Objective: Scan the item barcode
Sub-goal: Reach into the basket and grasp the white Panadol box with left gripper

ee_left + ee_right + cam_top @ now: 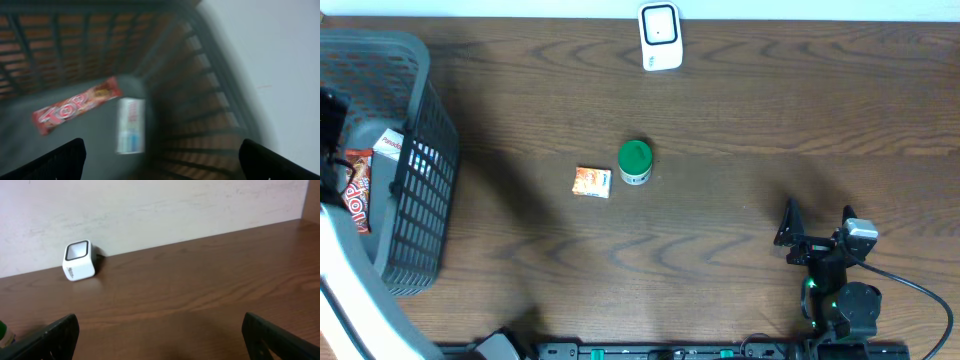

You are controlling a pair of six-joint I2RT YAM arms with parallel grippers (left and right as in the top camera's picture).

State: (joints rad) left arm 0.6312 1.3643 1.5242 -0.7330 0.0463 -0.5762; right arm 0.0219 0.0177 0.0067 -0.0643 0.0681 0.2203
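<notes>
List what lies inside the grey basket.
A red TOP bar and a white packet lie on the basket floor. From overhead the left arm hides part of it.

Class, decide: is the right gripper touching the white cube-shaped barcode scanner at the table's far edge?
Apart. The overhead view shows a broad stretch of wooden table between the right gripper and the white cube-shaped barcode scanner.

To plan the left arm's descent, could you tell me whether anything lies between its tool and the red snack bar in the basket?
Nothing visible does. The red snack bar lies uncovered on the floor of the basket, below the open left tool; the white packet lies beside it, not over it.
</notes>
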